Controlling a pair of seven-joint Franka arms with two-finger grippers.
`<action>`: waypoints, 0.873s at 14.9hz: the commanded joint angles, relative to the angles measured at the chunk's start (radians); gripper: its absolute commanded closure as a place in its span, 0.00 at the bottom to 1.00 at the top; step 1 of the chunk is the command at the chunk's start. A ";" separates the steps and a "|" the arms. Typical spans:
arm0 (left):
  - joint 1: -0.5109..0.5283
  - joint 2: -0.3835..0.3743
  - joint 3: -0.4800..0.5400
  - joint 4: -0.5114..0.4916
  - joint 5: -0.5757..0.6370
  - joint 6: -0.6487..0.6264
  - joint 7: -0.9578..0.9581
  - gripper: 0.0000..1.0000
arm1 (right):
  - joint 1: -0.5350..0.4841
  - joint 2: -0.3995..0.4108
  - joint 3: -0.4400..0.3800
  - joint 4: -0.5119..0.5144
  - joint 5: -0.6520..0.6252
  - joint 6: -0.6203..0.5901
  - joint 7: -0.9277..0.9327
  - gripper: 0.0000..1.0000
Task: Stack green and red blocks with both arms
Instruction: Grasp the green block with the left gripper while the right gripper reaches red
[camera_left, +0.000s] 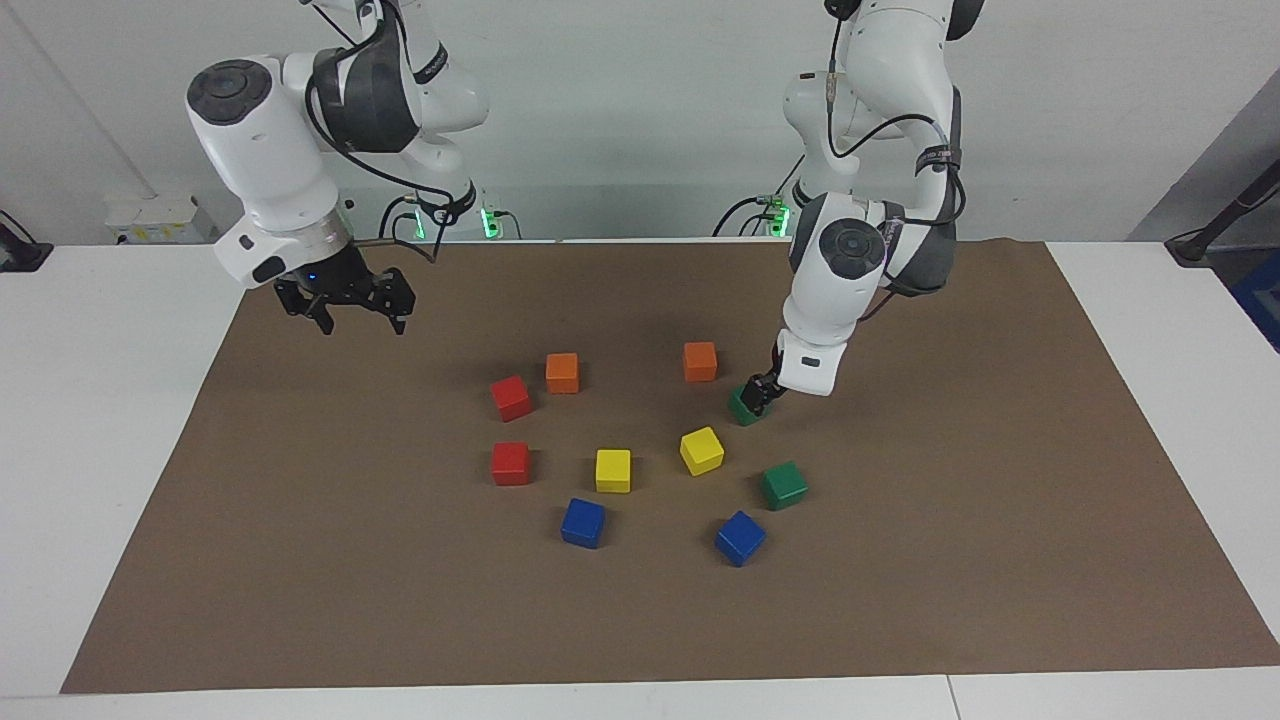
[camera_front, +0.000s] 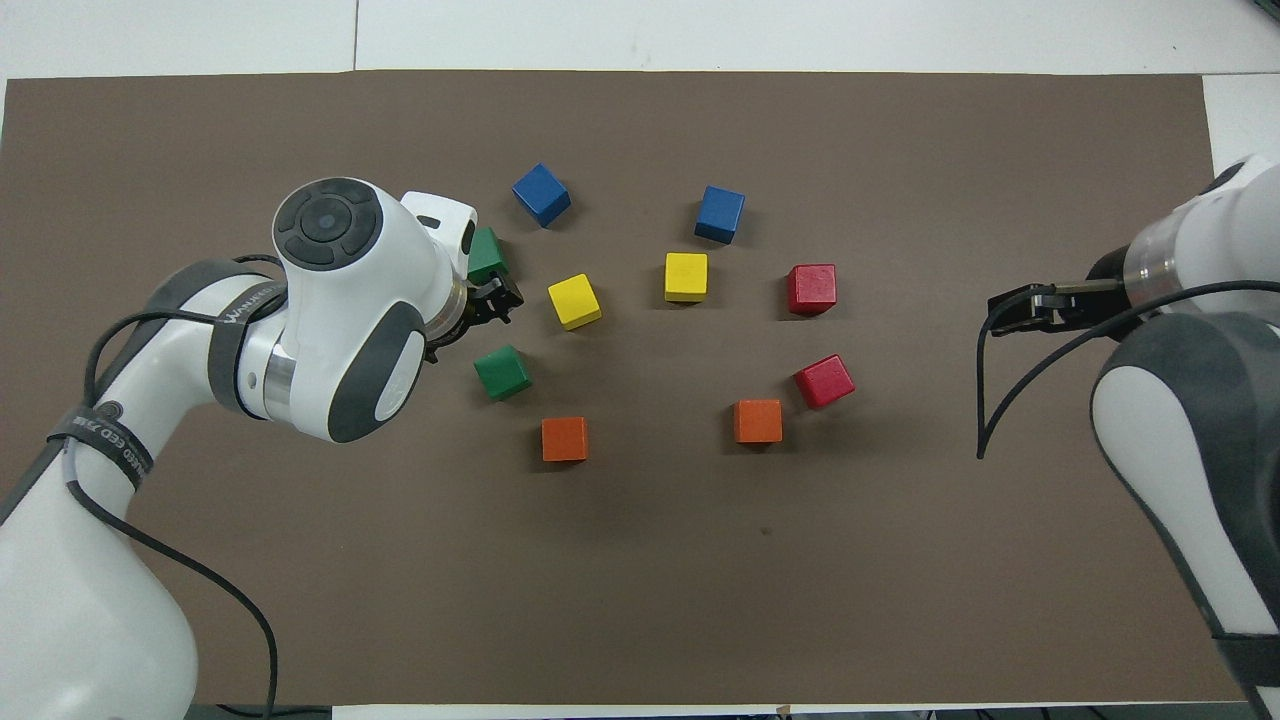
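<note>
Two green blocks lie on the mat toward the left arm's end: one (camera_left: 742, 409) (camera_front: 502, 372) nearer to the robots, the other (camera_left: 783, 485) (camera_front: 487, 255) farther and partly covered by the wrist from overhead. My left gripper (camera_left: 756, 392) (camera_front: 497, 301) hangs low and open over the nearer green block's edge; it does not touch the block. Two red blocks (camera_left: 511, 397) (camera_left: 510, 463) rest toward the right arm's end, also red blocks (camera_front: 824, 380) (camera_front: 811, 288) from overhead. My right gripper (camera_left: 358, 322) (camera_front: 1002, 312) is open in the air, holding nothing.
Between the greens and reds lie two orange cubes (camera_left: 562, 372) (camera_left: 700, 361), two yellow cubes (camera_left: 613, 470) (camera_left: 701, 450) and two blue cubes (camera_left: 583, 522) (camera_left: 740, 537). All sit on a brown mat (camera_left: 300, 560) over a white table (camera_left: 100, 400).
</note>
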 joint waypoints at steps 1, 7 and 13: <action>-0.032 -0.013 0.013 -0.049 -0.006 0.061 -0.039 0.00 | 0.029 -0.006 -0.002 -0.070 0.018 0.088 0.060 0.00; -0.036 -0.007 0.013 -0.086 -0.006 0.085 -0.001 0.00 | 0.150 0.069 -0.002 -0.087 0.019 0.133 0.178 0.00; -0.061 0.023 0.013 -0.112 -0.006 0.139 0.002 0.00 | 0.173 0.123 -0.002 -0.103 0.021 0.217 0.150 0.00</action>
